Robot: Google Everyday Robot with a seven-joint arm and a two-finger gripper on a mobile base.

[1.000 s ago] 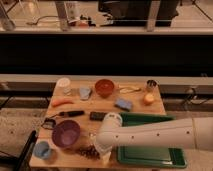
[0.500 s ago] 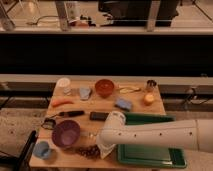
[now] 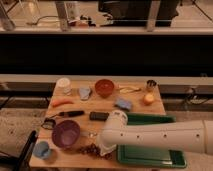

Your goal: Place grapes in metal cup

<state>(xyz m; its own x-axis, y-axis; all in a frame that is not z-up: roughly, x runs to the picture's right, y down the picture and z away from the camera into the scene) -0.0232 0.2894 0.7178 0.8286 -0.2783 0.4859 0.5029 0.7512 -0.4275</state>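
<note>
The grapes (image 3: 90,149), a dark reddish-purple cluster, lie on the wooden table (image 3: 137,111) near its front edge, just right of the purple bowl (image 3: 66,134). The metal cup (image 3: 151,85), small, dark and shiny, stands at the table's far right corner. My gripper (image 3: 103,149) is at the end of the white arm, low over the right end of the grapes and mostly hidden by the wrist. I cannot tell whether it touches them.
A green tray (image 3: 172,161) lies front right under my arm. A light blue cup (image 3: 42,149) stands front left, a white cup (image 3: 63,85) back left. A red bowl (image 3: 104,88), carrot (image 3: 62,102), blue sponge (image 3: 123,104), orange fruit (image 3: 148,99) and black object (image 3: 99,116) are spread about.
My wrist has barely moved and is still over the right end of the grapes. The grapes and the other things have not moved.
</note>
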